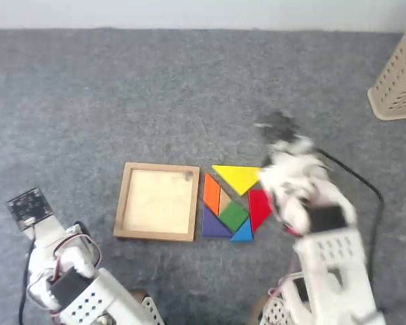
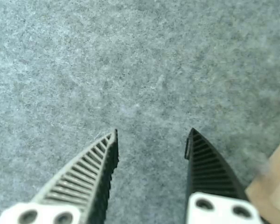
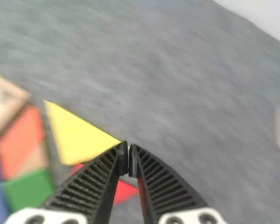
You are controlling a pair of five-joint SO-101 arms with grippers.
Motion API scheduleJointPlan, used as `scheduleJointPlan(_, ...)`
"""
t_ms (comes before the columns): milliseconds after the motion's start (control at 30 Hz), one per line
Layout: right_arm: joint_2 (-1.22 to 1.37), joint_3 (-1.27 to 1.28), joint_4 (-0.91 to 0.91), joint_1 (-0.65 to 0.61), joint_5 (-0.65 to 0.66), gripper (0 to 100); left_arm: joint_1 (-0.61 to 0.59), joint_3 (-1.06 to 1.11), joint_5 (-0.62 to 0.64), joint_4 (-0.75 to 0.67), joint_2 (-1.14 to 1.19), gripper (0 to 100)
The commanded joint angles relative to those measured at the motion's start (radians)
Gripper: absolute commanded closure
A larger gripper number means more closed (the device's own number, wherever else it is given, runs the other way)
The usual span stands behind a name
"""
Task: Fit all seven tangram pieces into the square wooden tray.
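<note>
The square wooden tray (image 1: 157, 201) lies empty on the grey carpet. Right beside it the tangram pieces sit in a cluster: orange (image 1: 212, 193), yellow triangle (image 1: 237, 177), green (image 1: 233, 214), red (image 1: 258, 206), purple (image 1: 214, 225), blue (image 1: 243, 232) and a small tan piece (image 1: 224, 201). My right gripper (image 3: 128, 151) is shut with nothing in it, its tips over the edge of the yellow triangle (image 3: 77, 135), above the red piece (image 3: 123, 191). My left gripper (image 2: 151, 140) stands open over bare carpet, with a tray corner (image 2: 275, 184) close by.
A beige slotted basket (image 1: 399, 74) stands at the far right edge. A black cable (image 1: 365, 196) runs along the right arm (image 1: 304, 196). The left arm (image 1: 54, 257) is at the near left, apart from the tray.
</note>
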Motion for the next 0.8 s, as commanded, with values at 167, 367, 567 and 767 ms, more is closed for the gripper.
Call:
scheduleJointPlan(167, 0.496, -0.315, -0.002, -0.317, -0.081, 98.9, 0.002, -0.019, 0.009, 0.003, -0.011, 77)
scheduleJointPlan(367, 0.766, -0.477, -0.002, -0.43, -0.133, 98.7, 0.002, -0.019, 0.009, 0.003, -0.011, 77)
scheduleJointPlan(567, 0.97, -0.597, -0.002, -0.496, -0.276, 88.2, 0.002, -0.019, 0.009, 0.003, -0.011, 77)
scheduleJointPlan(767, 1.09, -0.667, -0.002, -0.499, -0.497, 79.4, 0.002, -0.019, 0.009, 0.003, -0.011, 77)
